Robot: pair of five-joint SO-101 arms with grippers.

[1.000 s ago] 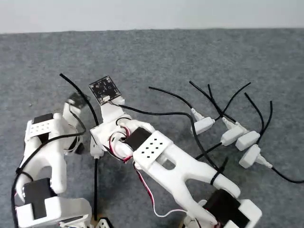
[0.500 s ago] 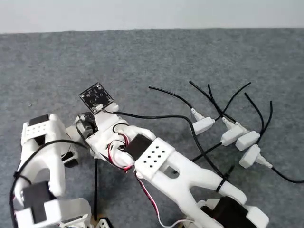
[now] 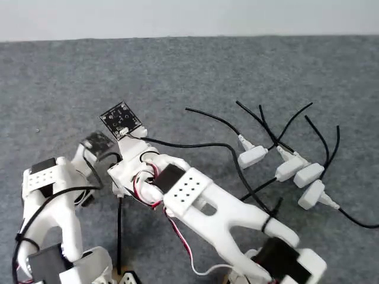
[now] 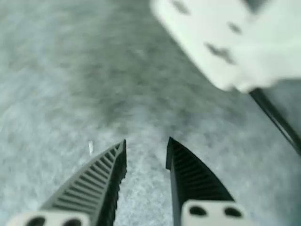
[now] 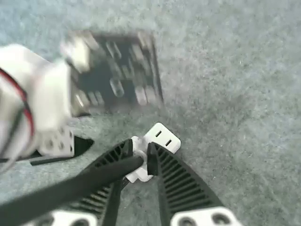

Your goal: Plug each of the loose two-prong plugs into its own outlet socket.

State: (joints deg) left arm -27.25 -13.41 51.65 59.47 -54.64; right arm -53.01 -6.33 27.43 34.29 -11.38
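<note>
Grey counter [image 3: 195, 71] w/ two white arms on it: the right arm [image 3: 225, 213] stretched across the middle, the left arm [image 3: 53, 201] folded up just beside it. The right hand [image 5: 139, 147] is pinching a white held connector [image 5: 162, 136] by its back end, where a black cord [image 5: 70, 188] leaves it. The face w/ two slots is on another connector, lying on the counter under the right hand. Looks like a socket end to me, tho I can't swear to it. The left hand [image 4: 146, 143] is spread, nothing in it, pointing at bare counter. The other 4 task bits lie well apart, at the right of the counter seen from above. For this step I'd say: grip the body, not the cord, so it doesn't swivel. Get a mate steadied, line prongs & slots up square, then push straight, no twisting. Loose cords could snag an arm en route. Count: 2 arms, 2 hands, 6 white connectors, i.e. 1 held + 5 lying. Those 5 are the one under the right hand, a lone connector [image 3: 253, 155], a middle connector [image 3: 289, 168] touching a neighbour connector [image 3: 309, 174], & an end connector [image 3: 312, 194] just beside. Which are already mated I can't tell; the cords cross too much to count.
</note>
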